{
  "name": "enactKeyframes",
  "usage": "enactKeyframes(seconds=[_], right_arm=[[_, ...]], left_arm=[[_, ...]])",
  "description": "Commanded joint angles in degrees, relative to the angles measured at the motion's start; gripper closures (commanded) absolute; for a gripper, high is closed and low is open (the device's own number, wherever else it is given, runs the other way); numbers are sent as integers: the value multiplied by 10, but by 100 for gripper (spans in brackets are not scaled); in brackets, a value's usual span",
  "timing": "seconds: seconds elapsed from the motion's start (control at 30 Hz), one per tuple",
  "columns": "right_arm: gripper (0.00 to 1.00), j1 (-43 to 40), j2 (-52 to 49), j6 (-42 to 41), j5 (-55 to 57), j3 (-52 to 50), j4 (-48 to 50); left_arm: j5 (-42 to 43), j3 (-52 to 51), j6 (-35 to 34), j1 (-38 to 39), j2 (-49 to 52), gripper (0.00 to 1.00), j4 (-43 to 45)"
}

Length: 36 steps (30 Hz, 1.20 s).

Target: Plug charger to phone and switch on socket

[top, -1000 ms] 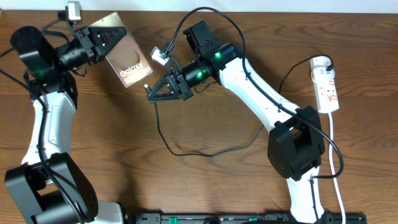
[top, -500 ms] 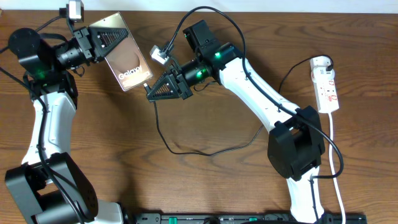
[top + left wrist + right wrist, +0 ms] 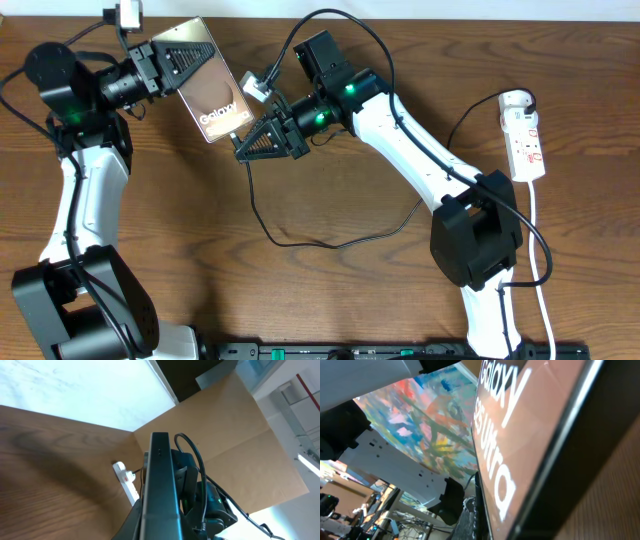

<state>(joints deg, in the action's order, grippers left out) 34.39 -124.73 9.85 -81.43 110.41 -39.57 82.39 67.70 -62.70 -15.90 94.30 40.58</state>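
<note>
My left gripper [image 3: 195, 60] is shut on the phone [image 3: 215, 95] and holds it tilted above the table at the back left, its "Galaxy" lettering facing up. In the left wrist view the phone [image 3: 160, 475] stands edge-on. My right gripper [image 3: 243, 150] is shut on the charger [image 3: 262, 215] near its connector tip, right at the phone's lower edge. The thin black cable loops across the table toward the socket [image 3: 525, 135] at the far right. The phone's face [image 3: 520, 435] fills part of the right wrist view. The connector tip itself is hidden.
The socket's white cord [image 3: 540, 260] runs down the right side toward the table's front edge. A white plug [image 3: 521, 100] sits at the socket's far end. The socket also shows in the left wrist view [image 3: 126, 482]. Both arm bases stand at the front.
My left gripper has carried the phone to the right, bringing its lower edge against the right gripper's tip. The right gripper has barely moved.
</note>
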Motion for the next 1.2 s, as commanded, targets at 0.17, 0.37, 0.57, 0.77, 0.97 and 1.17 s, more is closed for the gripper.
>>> enactKeyframes(seconds=[0.17, 0.37, 0.57, 0.77, 0.97, 1.17], right_arm=[[99, 9, 13, -4, -9, 1, 2], [99, 9, 13, -4, 1, 1, 2], [99, 9, 13, -6, 0, 1, 1], [99, 9, 13, -6, 0, 1, 1], [99, 8, 13, -6, 0, 1, 1], [99, 8, 13, -6, 1, 1, 1]], left_arm=[[-2, 7, -10, 8, -4, 92, 7], [-2, 7, -10, 17, -4, 92, 7], [8, 7, 13, 17, -4, 93, 7], [25, 7, 30, 17, -4, 93, 7], [36, 7, 35, 17, -4, 93, 7], [40, 7, 34, 17, -4, 92, 7]])
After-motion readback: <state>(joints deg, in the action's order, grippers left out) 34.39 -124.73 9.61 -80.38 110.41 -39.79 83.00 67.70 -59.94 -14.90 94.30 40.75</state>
